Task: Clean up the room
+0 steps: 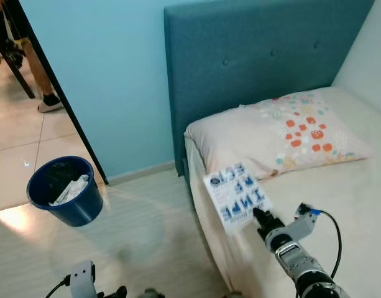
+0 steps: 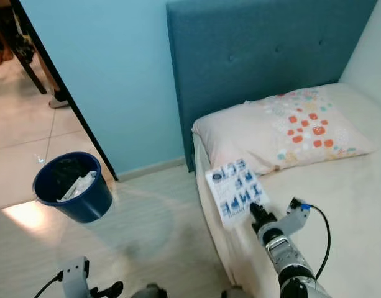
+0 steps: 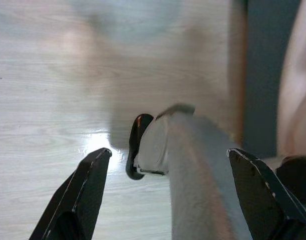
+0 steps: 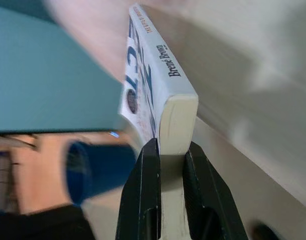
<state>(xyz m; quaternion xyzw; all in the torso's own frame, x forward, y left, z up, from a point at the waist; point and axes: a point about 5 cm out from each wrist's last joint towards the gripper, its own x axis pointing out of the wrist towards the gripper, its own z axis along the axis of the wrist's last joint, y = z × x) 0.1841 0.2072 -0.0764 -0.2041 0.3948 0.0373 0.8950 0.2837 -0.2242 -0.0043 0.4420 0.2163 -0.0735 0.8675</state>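
Right gripper [image 4: 165,155] pinches a white paperback book [image 1: 235,195] above the bed's [image 1: 339,205] edge. Left gripper [image 3: 167,165] spread over floor.

Bright daylight, floor [image 1: 16,217] glare, soft blurry wrist views.

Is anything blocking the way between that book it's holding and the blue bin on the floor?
Nothing visible does. The right gripper holds the book over the bed's edge, and bare floor lies between it and the blue bin by the doorway.
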